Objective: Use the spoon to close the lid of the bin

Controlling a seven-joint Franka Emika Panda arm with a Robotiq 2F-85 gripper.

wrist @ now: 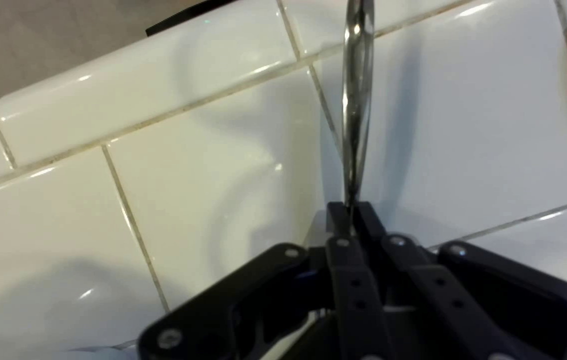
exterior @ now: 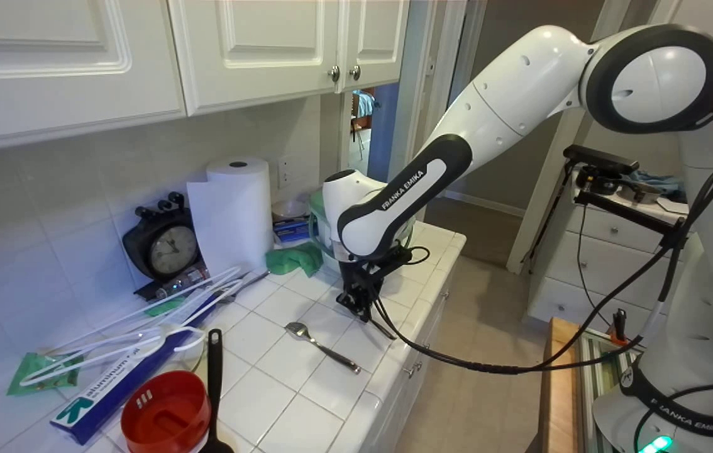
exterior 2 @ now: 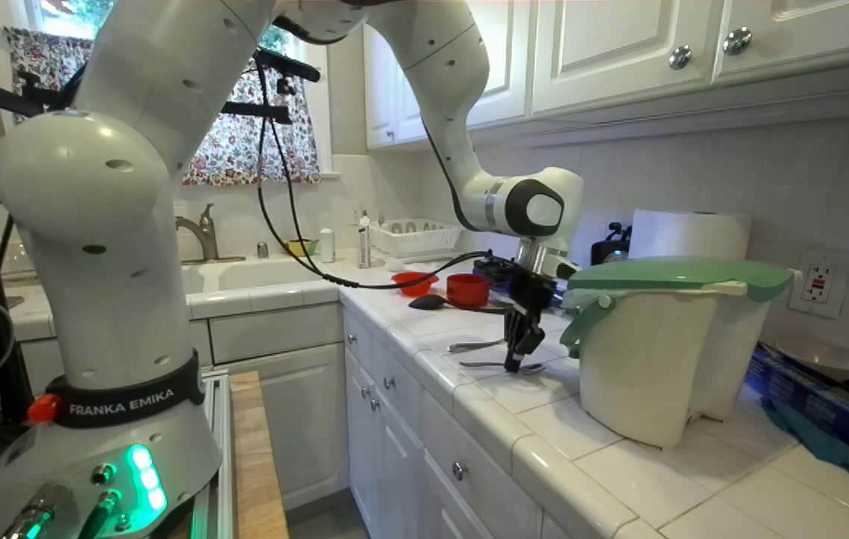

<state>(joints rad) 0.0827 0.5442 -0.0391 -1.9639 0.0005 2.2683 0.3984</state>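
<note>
Currently, the black two-finger gripper (wrist: 350, 207) stands drawn tight — no gap beyond the metal's thickness — on a polished silver metal spoon (wrist: 357, 100), low over the white tiled counter (exterior 2: 619, 468). The spoon's head is visible beside the fingertips; contact with the counter cannot be determined. In the wrist view, the spoon's long axis runs from the gripper toward 12 o'clock. In an exterior view, a second silver metal spoon (exterior: 324, 348) rests on the counter at 8 o'clock from the gripper, while the held spoon points to 4 o'clock, toward the counter's front edge.

Target position: the domed green plastic lid (exterior 2: 683, 273) sits atop the bucket-shaped white plastic bin (exterior 2: 649, 359), at 2 o'clock from the gripper in an exterior view and higher than the held spoon (it appears lowered; seating cannot be confirmed). Next, the gripper should probably open and leave the spoon on the counter.
</note>
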